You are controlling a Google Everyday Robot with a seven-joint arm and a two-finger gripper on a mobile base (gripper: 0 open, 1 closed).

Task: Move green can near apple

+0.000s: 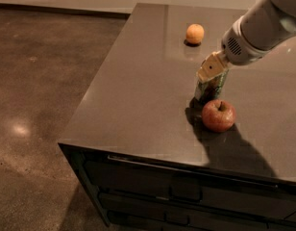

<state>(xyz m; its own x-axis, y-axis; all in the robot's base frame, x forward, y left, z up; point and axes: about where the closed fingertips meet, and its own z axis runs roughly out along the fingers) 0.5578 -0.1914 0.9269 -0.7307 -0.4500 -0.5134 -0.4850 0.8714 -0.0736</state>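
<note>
The green can stands upright on the dark counter, just behind and left of the red apple, almost touching it. My gripper comes in from the upper right on a grey arm and sits over the top of the can, hiding its upper part. The apple lies near the counter's front edge, stem up.
A small orange round fruit lies farther back on the counter. The counter's left and front edges drop to a brown floor. Drawers run along the counter's front.
</note>
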